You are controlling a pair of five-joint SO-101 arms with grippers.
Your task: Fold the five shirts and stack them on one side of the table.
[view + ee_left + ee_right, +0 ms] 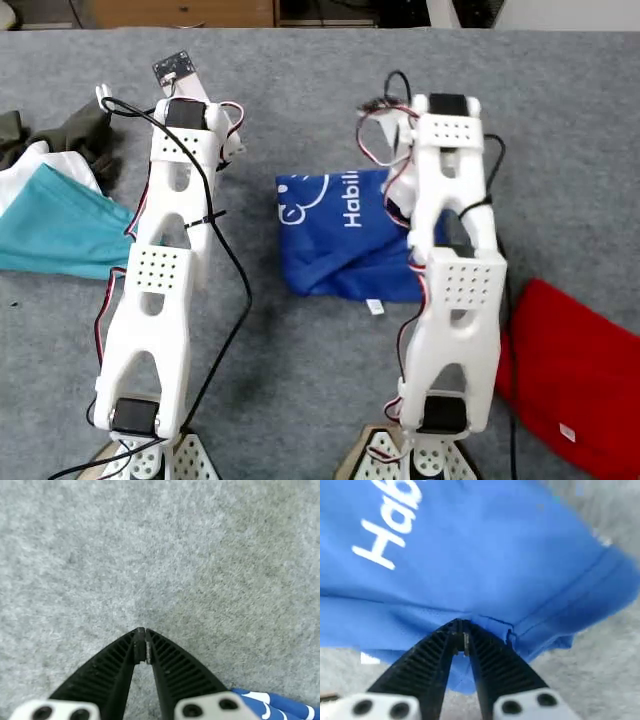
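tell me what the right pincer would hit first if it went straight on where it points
The blue shirt: the right pincer, shut, points right at its cloth near a stitched hem. Depth is unclear; the tips may be touching it.

The grey table (300,400) bears a blue shirt (340,240) centrally, a red shirt (575,370) near right, and a teal shirt (55,225), white shirt (25,170) and olive shirt (80,135) left.

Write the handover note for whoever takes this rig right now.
Left gripper: shut, over the bare grey felt table.
Right gripper: shut, at the partly folded blue printed shirt mid-table; whether it grips cloth is unclear.
Teal shirt, white shirt and dark olive shirt are heaped at the left edge; red shirt at the right edge.
Done: no stack of five.
Left: finish the blue fold, fold the rest, stack on one side.
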